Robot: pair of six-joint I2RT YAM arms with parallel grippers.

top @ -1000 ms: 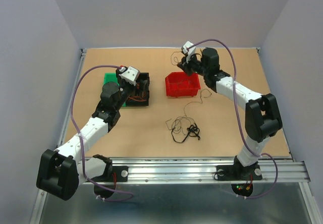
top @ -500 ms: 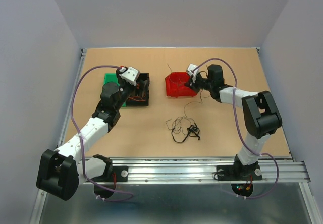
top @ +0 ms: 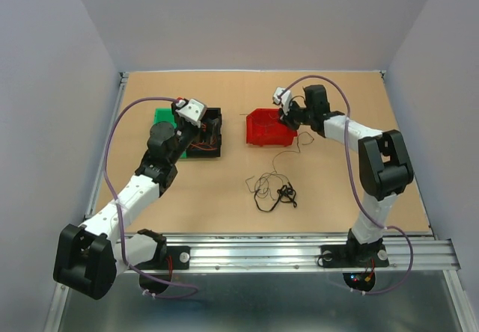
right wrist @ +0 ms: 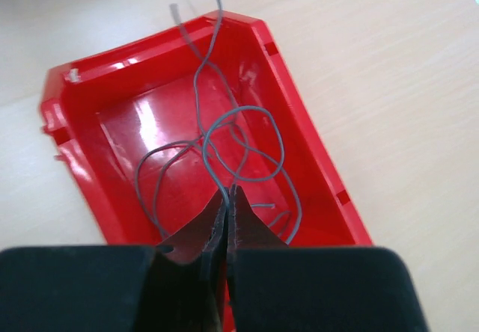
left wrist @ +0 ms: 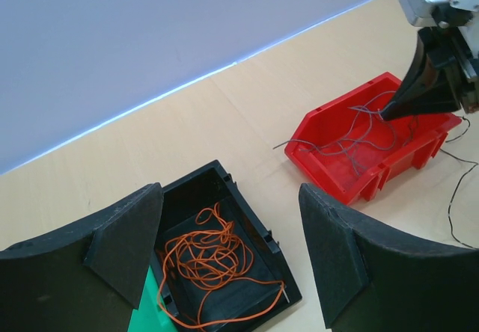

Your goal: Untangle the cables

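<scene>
My right gripper (right wrist: 227, 191) is shut on a thin grey cable (right wrist: 241, 134) and holds it inside the red bin (right wrist: 67, 145). The cable's loops lie in the bin and one end sticks out over its left rim. In the top view this gripper (top: 287, 115) is at the red bin's (top: 258, 134) right side. My left gripper (left wrist: 228, 231) is open and empty above the black bin (left wrist: 254, 220), which holds a loose orange cable (left wrist: 203, 251). A small tangle of black cables (top: 273, 190) lies on the table in front of the red bin.
A green bin (top: 160, 114) sits to the left of the black bin (top: 215, 115). A thin dark strand (top: 303, 140) trails on the table to the right of the red bin. The table is walled on three sides.
My right gripper came down from above the far side of the red bin with the grey cable, which now lies coiled inside it. The left arm has not moved.
</scene>
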